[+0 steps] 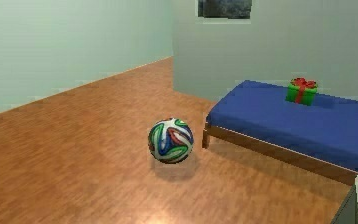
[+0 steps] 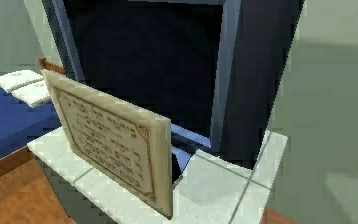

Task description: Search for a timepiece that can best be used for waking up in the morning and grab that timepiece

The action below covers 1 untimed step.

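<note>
Ahead, a ball (image 1: 171,139) lies by the bed's (image 1: 287,120) corner (gift box (image 1: 303,91) on its far edge); the fingers' state cannot be told.

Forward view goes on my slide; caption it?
Multicoloured football on orange-brown wooden floor beside a low blue-covered bed bearing a green red-ribboned gift box.

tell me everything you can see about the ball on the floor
The soccer ball is round, with swirling panels of white, green, blue and red, and its surface looks smooth and glossy. It sits whole on the wooden floor in the middle of the forward view, just left of the near corner of the blue bed and apart from it. Only the floor touches it.
</note>
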{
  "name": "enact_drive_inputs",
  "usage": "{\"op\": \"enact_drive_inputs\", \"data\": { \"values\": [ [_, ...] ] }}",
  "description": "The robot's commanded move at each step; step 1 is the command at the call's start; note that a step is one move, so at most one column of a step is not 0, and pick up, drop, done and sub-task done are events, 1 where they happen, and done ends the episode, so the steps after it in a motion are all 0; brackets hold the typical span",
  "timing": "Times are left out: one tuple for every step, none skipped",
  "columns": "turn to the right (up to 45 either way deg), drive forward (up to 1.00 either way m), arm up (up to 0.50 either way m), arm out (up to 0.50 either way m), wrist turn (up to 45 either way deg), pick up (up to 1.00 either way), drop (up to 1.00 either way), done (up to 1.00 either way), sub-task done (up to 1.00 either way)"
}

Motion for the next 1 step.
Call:
{"op": "enact_drive_inputs", "data": {
  "values": [
    [0.0, 0.0, 0.38, 0.0, 0.0, 0.0, 0.0, 0.0, 0.0]
  ]
}}
